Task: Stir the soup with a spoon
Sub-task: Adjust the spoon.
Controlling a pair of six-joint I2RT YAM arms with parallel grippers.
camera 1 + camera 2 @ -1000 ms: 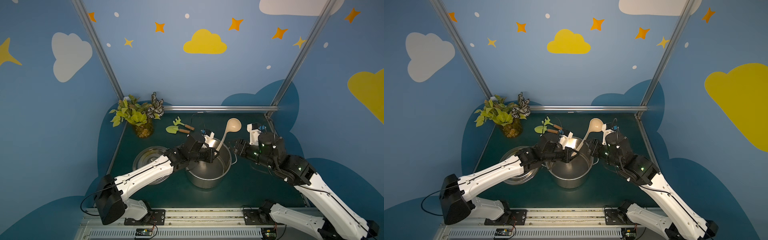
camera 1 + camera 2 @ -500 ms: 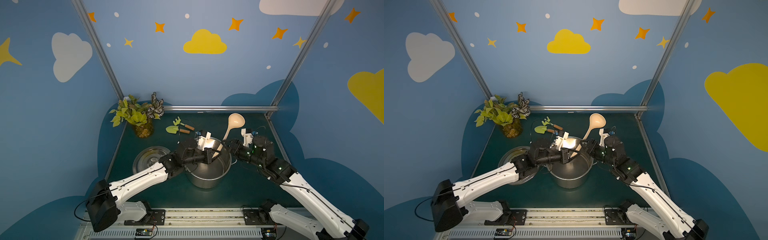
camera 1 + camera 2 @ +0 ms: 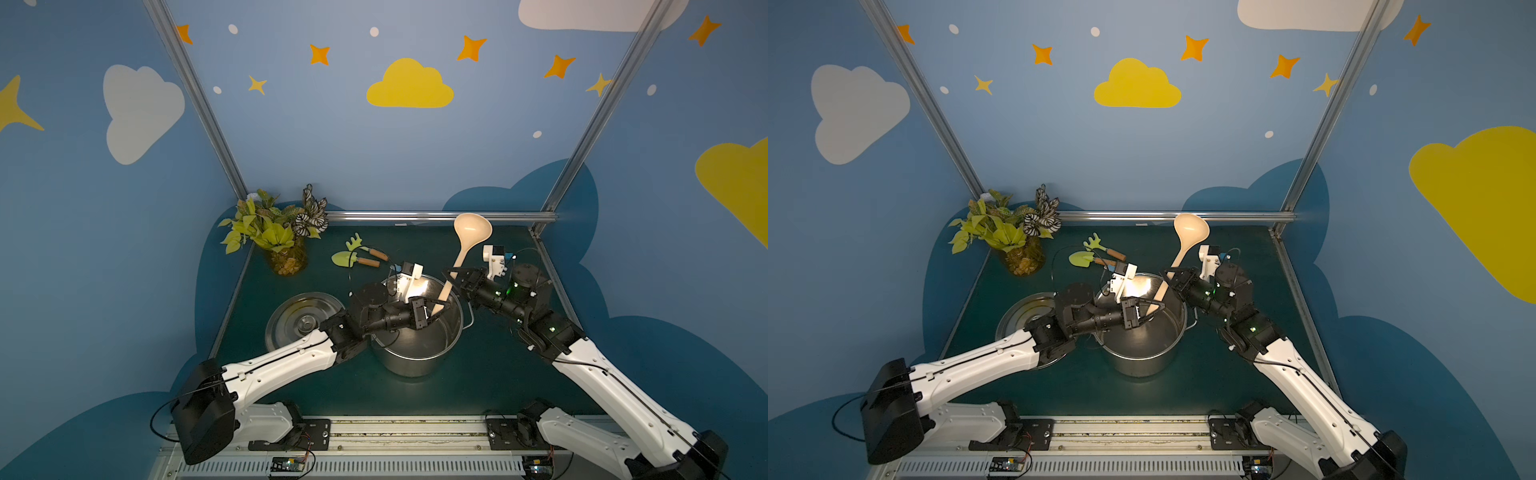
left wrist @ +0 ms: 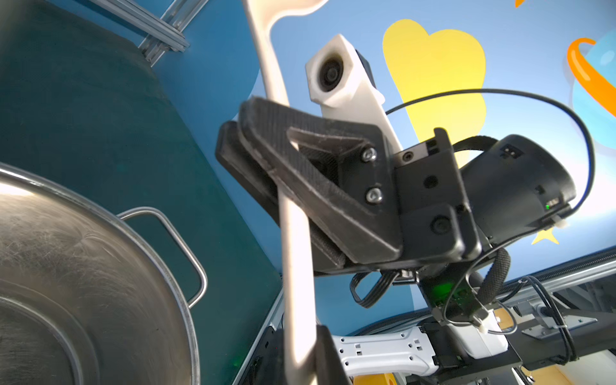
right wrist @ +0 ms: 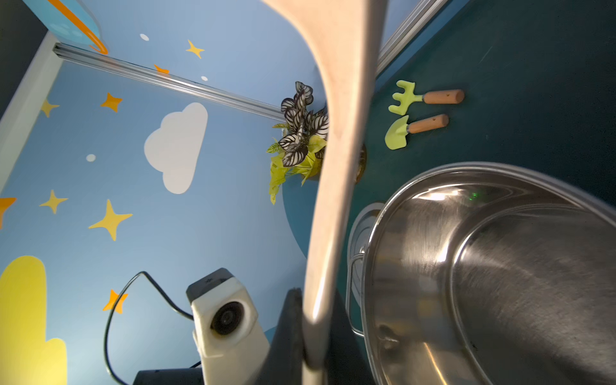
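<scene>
The cream ladle (image 3: 472,229) stands bowl-up over the steel pot (image 3: 415,365). Its handle slants from the pot's mouth out toward 1 o'clock. The right tool (image 3: 454,275) reaches in from 3 o'clock and is pinched tight on the handle about midway, above the rim. The left tool (image 3: 434,309) comes in from 8 o'clock, with its fingers (image 4: 328,353) on either side of the handle's lower tip over the pot's mouth; whether they press it I cannot tell. On the dark green bench (image 3: 498,374), the lid (image 3: 301,318) lies at the pot's 9 o'clock. A green toy trowel (image 3: 347,259) and rake (image 3: 355,243) lie at 11 o'clock, and a potted plant (image 3: 274,232) stands farther off at 10 o'clock.
</scene>
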